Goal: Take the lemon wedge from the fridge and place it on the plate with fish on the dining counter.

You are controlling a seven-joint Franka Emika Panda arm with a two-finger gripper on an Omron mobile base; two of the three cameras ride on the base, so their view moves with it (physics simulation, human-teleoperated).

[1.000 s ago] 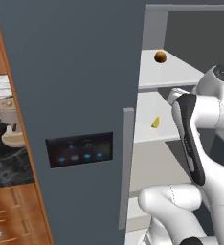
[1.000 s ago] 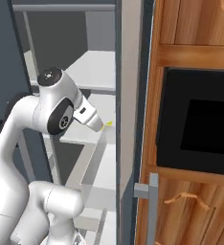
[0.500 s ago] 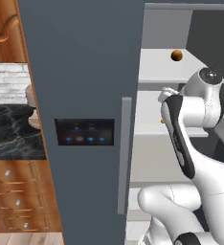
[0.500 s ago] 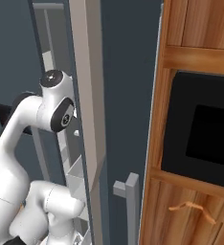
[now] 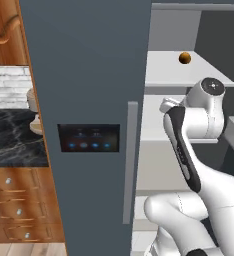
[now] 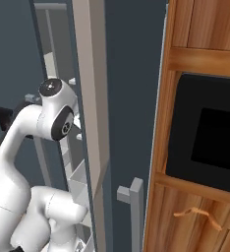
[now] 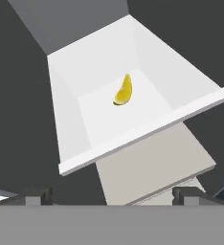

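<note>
The tall slate-blue fridge (image 5: 84, 75) stands open, its white shelf (image 7: 104, 119) bearing the tiny bright yellow lemon wedge (image 7: 123, 91) around the middle. The two-finger gripper (image 7: 113, 195) hangs above, jaws spread wide and empty. Light, soft and likely slick, the wedge looks best pinched gently across its flat sides.

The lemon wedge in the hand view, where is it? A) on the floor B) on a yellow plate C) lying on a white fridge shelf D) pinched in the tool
C: the lemon wedge lies alone on the white shelf, with the open tool well short of it.
</note>
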